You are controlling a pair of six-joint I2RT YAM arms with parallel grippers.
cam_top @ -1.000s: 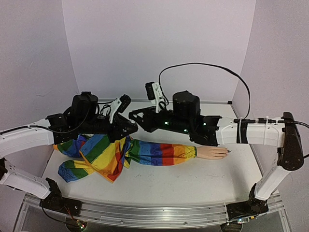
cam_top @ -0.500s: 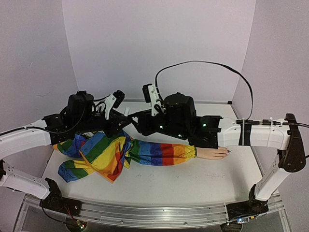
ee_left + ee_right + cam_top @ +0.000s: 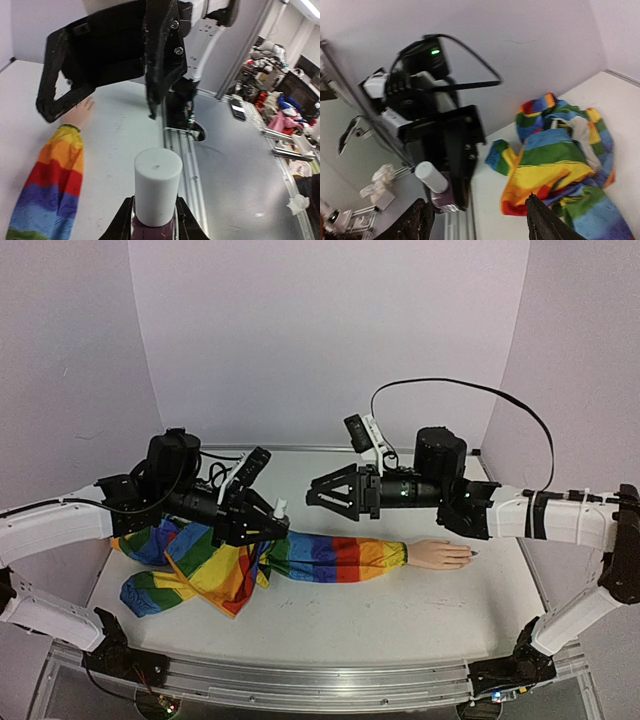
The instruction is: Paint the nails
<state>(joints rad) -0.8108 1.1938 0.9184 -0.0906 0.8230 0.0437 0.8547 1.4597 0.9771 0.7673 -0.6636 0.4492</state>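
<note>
A small polish bottle [image 3: 156,186], white cap over a purple body, stands upright between the fingers of my left gripper [image 3: 154,227], which is shut on it. The top view shows the bottle [image 3: 279,510] above the rainbow sleeve [image 3: 330,556]. My right gripper [image 3: 318,496] hovers open just right of the bottle, facing it, with nothing between its fingers. The bottle [image 3: 433,181] appears ahead of the open right gripper [image 3: 480,222]. The peach mannequin hand [image 3: 441,555] lies flat at the right, with the nails [image 3: 472,554] tiny and one fingertip dark.
The rainbow garment [image 3: 200,565] lies bunched on the left of the white table [image 3: 380,615], partly under my left arm. Purple walls close in the back and both sides. An aluminium rail [image 3: 300,680] runs along the near edge.
My right gripper has opened and drawn back to the right, away from the bottle. The white cap stays on the bottle in the left gripper, which shifted slightly.
</note>
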